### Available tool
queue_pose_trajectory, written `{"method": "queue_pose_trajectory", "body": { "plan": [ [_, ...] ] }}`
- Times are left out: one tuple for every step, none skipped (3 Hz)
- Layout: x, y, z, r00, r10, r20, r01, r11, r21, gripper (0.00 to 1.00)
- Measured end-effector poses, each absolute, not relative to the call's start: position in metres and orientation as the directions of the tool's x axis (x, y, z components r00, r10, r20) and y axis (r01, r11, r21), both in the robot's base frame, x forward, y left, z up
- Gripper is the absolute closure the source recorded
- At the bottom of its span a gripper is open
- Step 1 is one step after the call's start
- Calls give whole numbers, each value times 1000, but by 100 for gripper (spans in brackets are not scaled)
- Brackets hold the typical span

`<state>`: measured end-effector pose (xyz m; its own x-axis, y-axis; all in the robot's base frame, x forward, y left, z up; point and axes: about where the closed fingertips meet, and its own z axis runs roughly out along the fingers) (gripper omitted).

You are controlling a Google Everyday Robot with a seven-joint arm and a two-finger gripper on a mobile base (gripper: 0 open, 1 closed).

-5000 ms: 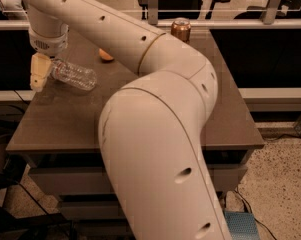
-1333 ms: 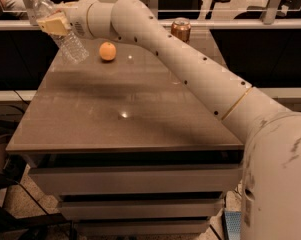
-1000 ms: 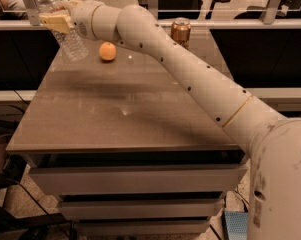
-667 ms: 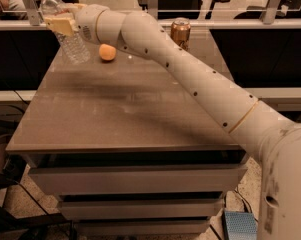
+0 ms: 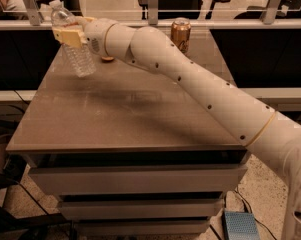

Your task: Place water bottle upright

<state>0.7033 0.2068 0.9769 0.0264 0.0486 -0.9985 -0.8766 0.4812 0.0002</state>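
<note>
The water bottle is a clear ribbed plastic bottle with a white cap. It is held in the air above the far left of the brown table, nearly upright, its cap leaning slightly left. My gripper is shut on the bottle's upper part, its tan fingers across the bottle. The bottle's base hangs a little above the table top.
A copper-coloured drink can stands at the table's far edge. A small orange object lies behind my wrist, mostly hidden. My white arm stretches across the table from the right. Drawers sit below the table top.
The bottle was lying on the table's left side 5 s ago; it is now lifted. Over the last second it has turned closer to upright, and the arm has covered most of the orange object.
</note>
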Motion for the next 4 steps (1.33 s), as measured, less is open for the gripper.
{"method": "queue_pose_trajectory", "body": {
  "plan": [
    [692, 197, 970, 25, 79, -997, -866, 499, 18, 100],
    [682, 184, 966, 60, 120, -991, -849, 528, 12, 100],
    [672, 177, 965, 98, 134, -986, -842, 539, -10, 100],
    [665, 171, 964, 118, 132, -984, -839, 543, -28, 100]
  ]
}}
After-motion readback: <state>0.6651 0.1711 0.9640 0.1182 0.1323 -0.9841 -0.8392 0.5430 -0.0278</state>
